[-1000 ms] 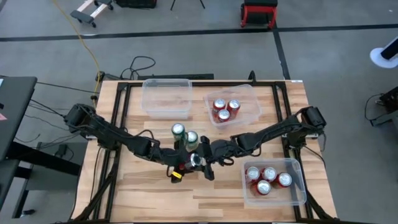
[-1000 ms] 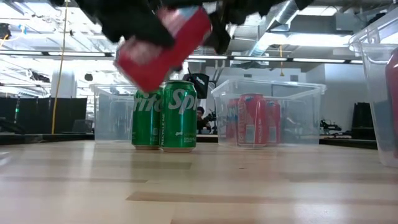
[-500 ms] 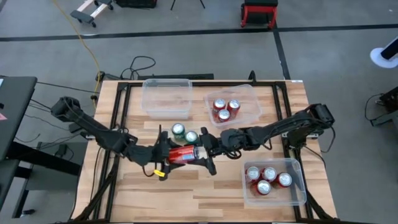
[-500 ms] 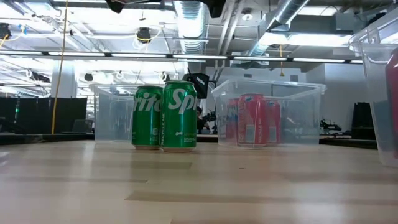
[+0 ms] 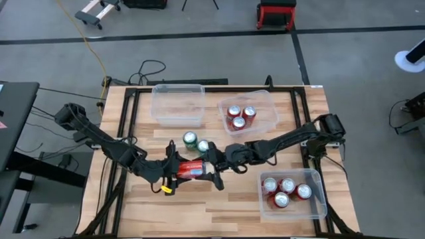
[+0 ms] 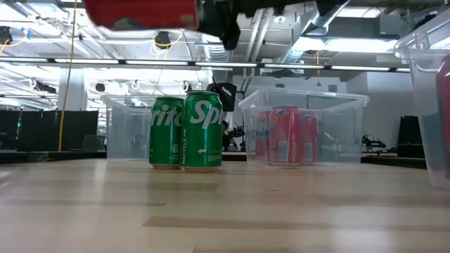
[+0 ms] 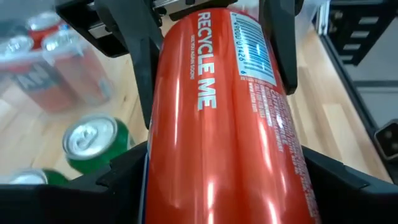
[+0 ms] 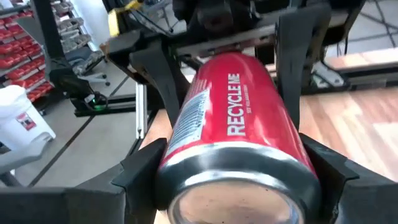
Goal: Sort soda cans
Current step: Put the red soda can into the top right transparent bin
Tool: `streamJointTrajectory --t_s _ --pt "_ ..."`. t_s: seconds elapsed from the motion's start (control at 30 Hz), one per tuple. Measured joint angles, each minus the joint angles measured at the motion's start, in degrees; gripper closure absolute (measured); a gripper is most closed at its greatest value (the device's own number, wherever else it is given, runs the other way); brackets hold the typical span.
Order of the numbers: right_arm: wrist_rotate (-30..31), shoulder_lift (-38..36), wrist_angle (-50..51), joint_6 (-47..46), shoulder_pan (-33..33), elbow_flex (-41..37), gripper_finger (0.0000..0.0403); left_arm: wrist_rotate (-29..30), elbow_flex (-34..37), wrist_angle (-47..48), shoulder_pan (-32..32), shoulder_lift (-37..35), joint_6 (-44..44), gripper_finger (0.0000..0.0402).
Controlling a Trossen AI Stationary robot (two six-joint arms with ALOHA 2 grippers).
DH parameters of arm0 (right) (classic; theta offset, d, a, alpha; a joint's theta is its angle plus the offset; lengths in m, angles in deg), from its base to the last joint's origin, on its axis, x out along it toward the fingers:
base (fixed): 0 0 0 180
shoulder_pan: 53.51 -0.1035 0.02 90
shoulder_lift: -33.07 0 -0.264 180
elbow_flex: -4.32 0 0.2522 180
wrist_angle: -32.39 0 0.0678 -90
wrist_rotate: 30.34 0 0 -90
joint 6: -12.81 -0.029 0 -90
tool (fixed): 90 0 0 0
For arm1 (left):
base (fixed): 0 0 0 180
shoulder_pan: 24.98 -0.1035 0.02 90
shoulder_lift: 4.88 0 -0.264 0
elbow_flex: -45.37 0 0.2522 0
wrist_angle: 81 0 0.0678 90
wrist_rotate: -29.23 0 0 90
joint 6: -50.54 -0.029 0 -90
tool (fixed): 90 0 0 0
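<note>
Both the left gripper (image 5: 174,170) and right gripper (image 5: 211,168) seem clamped on one red can (image 5: 190,169), held sideways above the table (image 5: 219,199), near two green cans (image 5: 196,142).

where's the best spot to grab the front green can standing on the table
Grip the front green can around the middle of its upright round body, coming in level from the right side. The other green can stands close beside and slightly behind it, so fingers fit front-to-back more easily than between the two.
</note>
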Motion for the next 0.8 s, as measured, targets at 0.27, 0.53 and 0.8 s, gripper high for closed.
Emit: streamJointTrajectory --t_s 0.27,0.53,0.8 --pt "-2.98 4.54 -1.55 -1.72 0.65 0.02 0.0109 -0.38 0.0 3.75 0.06 0.76 4.56 0.0094" --pt "-6.39 8.24 -4.82 -3.63 1.1 0.02 0.0107 -2.96 0.0 3.9 -0.6 0.77 5.48 0.0094" --pt "-8.92 7.07 9.55 -1.97 0.61 -1.35 0.0017 -8.57 -0.81 8.9 -2.51 7.13 15.22 0.0094"
